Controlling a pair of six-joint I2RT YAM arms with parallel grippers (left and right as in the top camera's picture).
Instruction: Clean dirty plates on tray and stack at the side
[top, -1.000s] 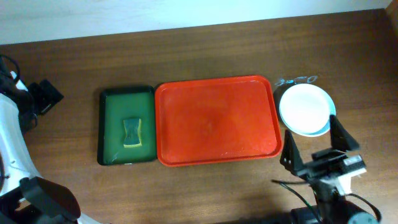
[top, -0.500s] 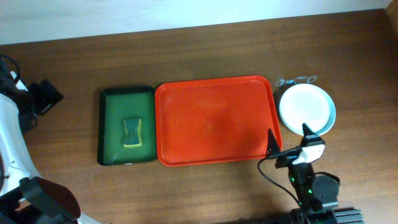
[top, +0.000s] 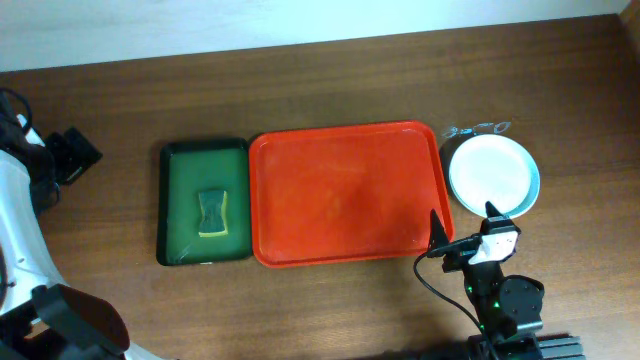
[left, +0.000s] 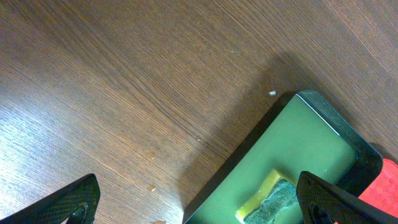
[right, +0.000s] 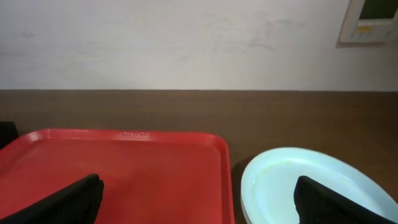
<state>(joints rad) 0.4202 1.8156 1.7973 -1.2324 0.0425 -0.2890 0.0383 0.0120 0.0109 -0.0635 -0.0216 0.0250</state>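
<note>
The red tray (top: 345, 195) lies mid-table with nothing on it; its far right corner shows in the right wrist view (right: 124, 168). The plates (top: 490, 170) sit stacked on the table just right of the tray, a white one on top with a pale blue rim showing beneath (right: 298, 186). My right gripper (top: 463, 222) stands open at the tray's front right corner, one finger over the tray edge, the other at the stack's near rim (right: 202, 202). My left gripper (left: 199, 205) is open over the table beside the green tray's corner, holding nothing.
A dark green tray (top: 205, 202) lies against the red tray's left side, with a yellow and green sponge (top: 212, 213) in it (left: 273, 199). The left arm (top: 20, 210) stands at the table's far left edge. A wall runs behind the table.
The right arm has drawn back and swung left from in front of the plates to the tray's front right corner, jaws still wide. Over the last half second it barely moves.
</note>
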